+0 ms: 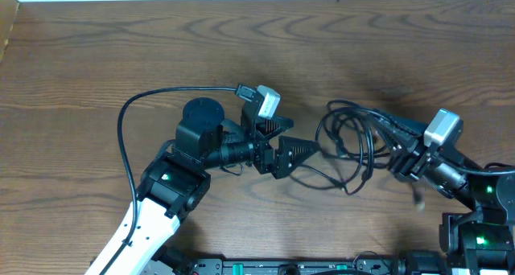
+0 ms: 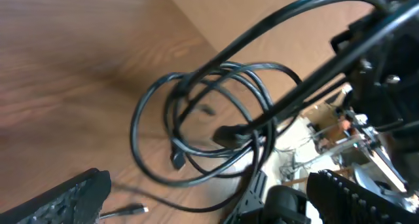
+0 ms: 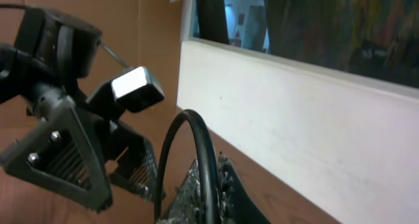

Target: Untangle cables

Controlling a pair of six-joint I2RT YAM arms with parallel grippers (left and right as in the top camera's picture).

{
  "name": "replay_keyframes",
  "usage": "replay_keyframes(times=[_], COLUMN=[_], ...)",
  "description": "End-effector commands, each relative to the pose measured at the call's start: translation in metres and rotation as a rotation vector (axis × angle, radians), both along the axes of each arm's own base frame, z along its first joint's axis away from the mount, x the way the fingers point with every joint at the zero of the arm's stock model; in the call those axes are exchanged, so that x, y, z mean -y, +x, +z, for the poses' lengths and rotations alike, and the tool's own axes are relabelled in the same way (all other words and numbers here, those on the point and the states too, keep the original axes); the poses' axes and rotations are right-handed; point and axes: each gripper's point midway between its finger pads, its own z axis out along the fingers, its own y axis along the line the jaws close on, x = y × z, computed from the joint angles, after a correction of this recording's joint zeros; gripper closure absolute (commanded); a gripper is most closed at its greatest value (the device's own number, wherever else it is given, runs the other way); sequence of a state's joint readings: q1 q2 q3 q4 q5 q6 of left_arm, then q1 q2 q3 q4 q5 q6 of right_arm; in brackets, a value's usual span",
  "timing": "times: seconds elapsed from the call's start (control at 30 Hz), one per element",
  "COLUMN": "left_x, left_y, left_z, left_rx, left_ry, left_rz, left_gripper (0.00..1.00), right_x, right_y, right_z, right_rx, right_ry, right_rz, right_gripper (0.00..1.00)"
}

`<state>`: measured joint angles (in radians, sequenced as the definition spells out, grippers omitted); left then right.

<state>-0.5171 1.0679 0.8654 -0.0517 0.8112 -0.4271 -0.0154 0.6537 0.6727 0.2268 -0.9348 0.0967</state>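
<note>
The cables (image 1: 354,138) hang as a bundle of thin black loops above the wooden table, between my two grippers. My right gripper (image 1: 398,156) is shut on the bundle's right side. In the right wrist view a black cable loop (image 3: 196,139) rises from between its fingers (image 3: 209,191). My left gripper (image 1: 296,138) is open and empty just left of the bundle. In the left wrist view its two fingers (image 2: 209,191) spread wide below the loops (image 2: 196,119). A small plug end (image 2: 134,209) lies by the left finger.
The thicker arm wire (image 1: 129,114) arcs from the left arm to its wrist camera (image 1: 265,102). A white wall (image 3: 294,112) edges the table's far side. The left gripper also shows in the right wrist view (image 3: 65,152).
</note>
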Motion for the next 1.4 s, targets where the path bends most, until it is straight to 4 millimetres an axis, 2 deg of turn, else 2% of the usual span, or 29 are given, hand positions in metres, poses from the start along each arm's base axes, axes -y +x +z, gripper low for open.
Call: replay_keyframes(times=[0.0,0.13,0.27,0.4,0.53,1.03,1.33,1.37], left_x=[-0.003,0.0,0.008,0.01,0.01,0.01,0.027,0.029], left_y=[0.008,0.005,-0.019,-0.036,-0.036,-0.024,-0.047,-0.05], left_z=[0.01,0.018,0.037,0.04,0.04,0.049,0.053,0.054], left_rx=[0.016,0.087,0.301,0.436,0.509,0.606,0.624,0.628], left_ry=[-0.008,-0.022,-0.064,-0.075,-0.064,-0.052,-0.085,-0.091], left_rz=[0.044,0.005,-0.179,-0.301,-0.313,-0.252,-0.33,-0.34], left_gripper=[0.01,0.02,0.02,0.02,0.02,0.02,0.01,0.08], right_x=[0.003,0.003,0.003,0.003,-0.003,-0.024,-0.027,-0.027], right_y=[0.001,0.001,0.001,0.001,-0.006,-0.045,-0.053,-0.053], right_z=[0.005,0.005,0.005,0.005,0.003,-0.006,-0.004,-0.004], right_rx=[-0.009,-0.01,-0.009,-0.01,-0.011,0.002,0.03,0.029], right_ry=[0.03,0.029,0.029,0.029,0.015,-0.058,-0.075,-0.074], right_rz=[-0.021,-0.02,-0.02,-0.019,0.033,0.286,0.325,0.326], right_gripper=[0.99,0.99,0.99,0.99,0.99,0.99,0.99,0.99])
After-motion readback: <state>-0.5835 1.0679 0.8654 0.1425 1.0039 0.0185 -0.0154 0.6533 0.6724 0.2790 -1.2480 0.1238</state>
